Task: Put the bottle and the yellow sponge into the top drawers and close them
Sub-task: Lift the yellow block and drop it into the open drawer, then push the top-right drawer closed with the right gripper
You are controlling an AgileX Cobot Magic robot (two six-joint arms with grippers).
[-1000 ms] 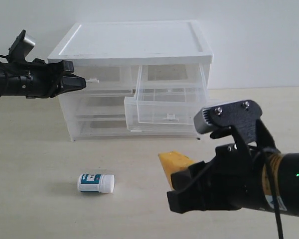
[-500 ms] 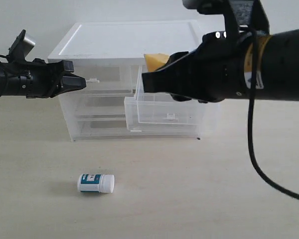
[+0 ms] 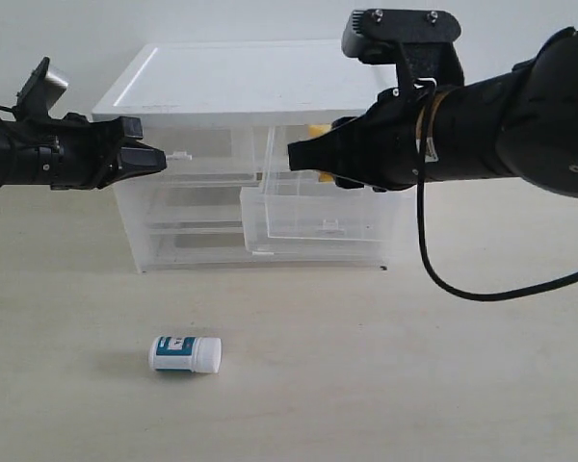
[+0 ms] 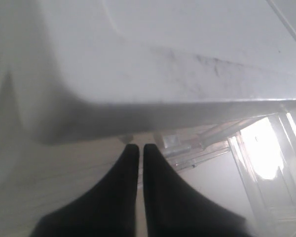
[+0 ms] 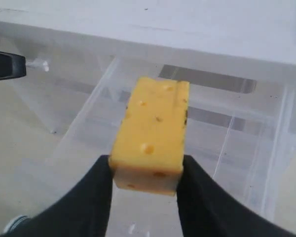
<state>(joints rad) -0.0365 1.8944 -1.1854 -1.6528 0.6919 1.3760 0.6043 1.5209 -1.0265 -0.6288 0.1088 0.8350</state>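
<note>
Right pincer (image 5: 145,170): clenched on yellow sponge (image 5: 150,133), above open right top drawer (image 3: 318,207). Left pincer (image 4: 140,148): tips pressed together, empty, just beside handle (image 3: 180,154) of shut left top drawer (image 3: 207,144). Drawer unit (image 3: 250,82): white-topped, on table (image 3: 414,366). Bottle (image 3: 185,354): on its side on table, before unit.

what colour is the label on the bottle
Teal-blue and white. The bottle shows best in the exterior view.
</note>
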